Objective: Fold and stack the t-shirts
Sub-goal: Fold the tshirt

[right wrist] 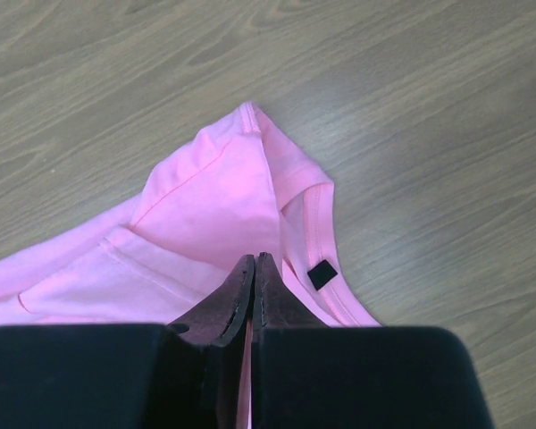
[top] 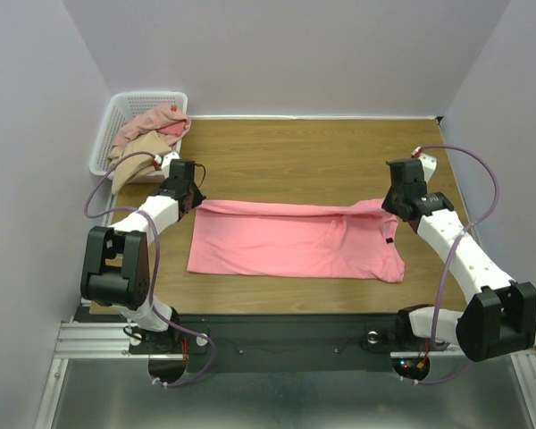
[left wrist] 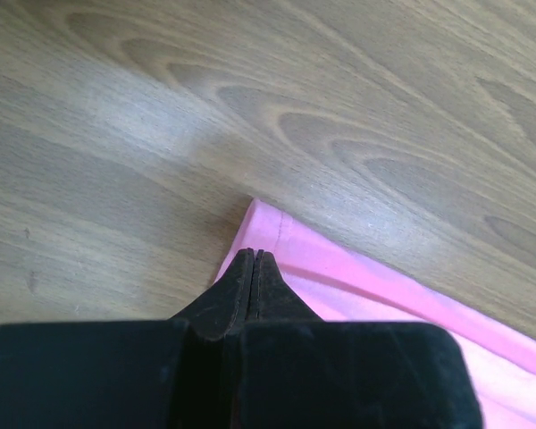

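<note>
Left tool (top: 197, 202) and right tool (top: 389, 213) tight on salmon-pink t-shirt (top: 286, 243)

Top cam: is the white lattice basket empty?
No: the white plastic lattice basket at the table's far left holds crumpled rose and tan cotton t-shirts.

I see one bright salmon-pink t-shirt (top: 286, 241) spread across the middle of the table (top: 295, 152), its length running left to right. Its straight hem is at the left and its neck at the right, where a small black tag (top: 389, 241) shows by the collar. It lies mostly flat, with a sleeve turned in and a soft fold along the far edge. The other t-shirts (top: 152, 130), rose and tan, sit crumpled together in the basket (top: 116, 112) at the far left, unfolded.
</note>
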### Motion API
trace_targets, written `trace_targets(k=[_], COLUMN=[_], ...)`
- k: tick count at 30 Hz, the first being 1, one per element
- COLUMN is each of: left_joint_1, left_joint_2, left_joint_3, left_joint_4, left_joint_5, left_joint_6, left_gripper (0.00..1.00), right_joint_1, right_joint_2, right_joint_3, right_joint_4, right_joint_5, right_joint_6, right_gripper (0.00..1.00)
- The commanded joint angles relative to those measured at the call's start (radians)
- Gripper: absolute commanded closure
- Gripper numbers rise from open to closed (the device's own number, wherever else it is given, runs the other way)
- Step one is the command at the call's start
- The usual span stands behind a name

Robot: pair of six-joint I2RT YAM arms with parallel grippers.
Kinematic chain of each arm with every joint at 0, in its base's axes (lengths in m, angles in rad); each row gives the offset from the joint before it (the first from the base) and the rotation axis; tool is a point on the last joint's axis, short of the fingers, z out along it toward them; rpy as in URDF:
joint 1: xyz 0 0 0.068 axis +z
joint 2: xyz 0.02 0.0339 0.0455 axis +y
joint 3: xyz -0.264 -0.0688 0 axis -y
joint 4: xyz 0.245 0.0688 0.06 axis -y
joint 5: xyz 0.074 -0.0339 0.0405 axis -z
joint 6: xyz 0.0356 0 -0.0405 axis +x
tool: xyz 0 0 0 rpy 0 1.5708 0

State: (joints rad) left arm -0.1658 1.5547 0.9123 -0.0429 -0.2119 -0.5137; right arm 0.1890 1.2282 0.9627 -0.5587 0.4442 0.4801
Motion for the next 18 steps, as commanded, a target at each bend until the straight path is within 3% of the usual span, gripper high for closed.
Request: trace_targets(k=[1, 18], left_joint_1=[0.006, 0.006], left_joint_2=[-0.068, -0.097], left_joint_3=[-0.016, -0.161], left_joint_4=[0.028, 0.038], left_joint_5=[0.003, -0.003], left_joint_6=[-0.005, -0.055], left_gripper=[1.00, 1.00], right_joint_1=[-0.006, -0.008], right_joint_2=[-0.044, -0.130], right_joint_3=[-0.002, -0.238], right_joint_4=[-0.021, -0.066], right_joint_5=[0.039, -0.025], right_joint_6=[0.018, 0.176], right_gripper=[1.00, 0.99])
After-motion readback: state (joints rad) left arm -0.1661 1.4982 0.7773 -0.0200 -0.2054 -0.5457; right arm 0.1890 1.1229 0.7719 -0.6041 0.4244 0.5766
